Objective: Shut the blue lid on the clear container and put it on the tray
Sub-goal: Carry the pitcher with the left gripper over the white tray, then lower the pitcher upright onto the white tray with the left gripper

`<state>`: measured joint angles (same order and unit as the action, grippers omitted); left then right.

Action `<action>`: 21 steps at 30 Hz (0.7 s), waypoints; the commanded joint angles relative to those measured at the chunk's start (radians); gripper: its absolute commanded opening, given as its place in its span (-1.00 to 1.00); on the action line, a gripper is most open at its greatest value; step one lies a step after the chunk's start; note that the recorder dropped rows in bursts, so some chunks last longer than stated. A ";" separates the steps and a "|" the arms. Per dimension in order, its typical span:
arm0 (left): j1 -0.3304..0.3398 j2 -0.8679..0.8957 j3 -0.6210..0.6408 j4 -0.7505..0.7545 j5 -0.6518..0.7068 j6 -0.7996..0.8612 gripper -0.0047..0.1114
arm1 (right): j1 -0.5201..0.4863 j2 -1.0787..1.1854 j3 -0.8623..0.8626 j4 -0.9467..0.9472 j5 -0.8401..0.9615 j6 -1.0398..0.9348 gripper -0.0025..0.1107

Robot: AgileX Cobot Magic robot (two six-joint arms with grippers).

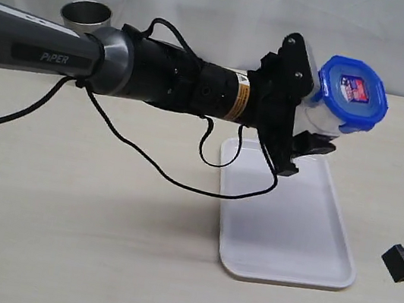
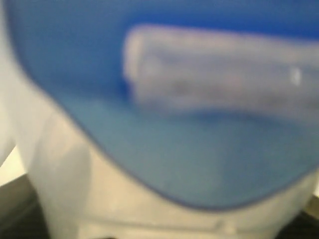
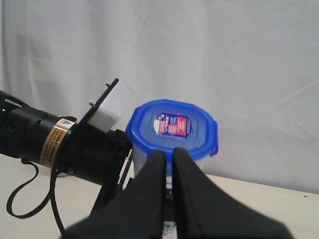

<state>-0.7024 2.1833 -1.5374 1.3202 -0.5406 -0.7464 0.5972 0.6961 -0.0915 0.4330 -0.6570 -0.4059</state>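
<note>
My left gripper [image 1: 314,132] is shut on the clear container [image 1: 323,121] and holds it tilted in the air above the far end of the white tray [image 1: 288,238]. The blue lid [image 1: 353,93] sits on the container's top with its sticker facing outward. The left wrist view is a close blur of the blue lid [image 2: 174,114] over the container's pale wall [image 2: 99,199]. My right gripper [image 3: 169,162] is shut and empty, pointing at the lid [image 3: 172,128] from a short way off. It shows at the right edge [image 1: 403,264] of the exterior view.
A steel cup [image 1: 86,16] stands at the back left, behind the left arm [image 1: 160,76]. A black cable [image 1: 181,183] droops from that arm in a loop in the air. A white curtain closes off the back.
</note>
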 commanded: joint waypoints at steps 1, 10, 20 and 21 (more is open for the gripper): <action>0.010 0.020 -0.012 -0.163 -0.131 -0.018 -0.92 | -0.002 -0.005 0.005 0.000 0.003 -0.005 -0.87; 0.010 0.187 -0.012 -0.499 -0.438 0.021 -0.92 | -0.002 -0.005 0.005 0.000 0.003 -0.005 -0.87; 0.010 0.201 -0.012 -0.299 -0.284 0.040 -0.92 | -0.002 -0.005 0.005 0.000 0.003 -0.005 -0.87; 0.010 0.201 -0.012 -0.299 -0.284 0.040 -0.92 | -0.002 -0.005 0.005 0.000 0.003 -0.005 -0.87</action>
<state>-0.6956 2.3924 -1.5423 1.0026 -0.8120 -0.7095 0.5972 0.6961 -0.0915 0.4330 -0.6570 -0.4059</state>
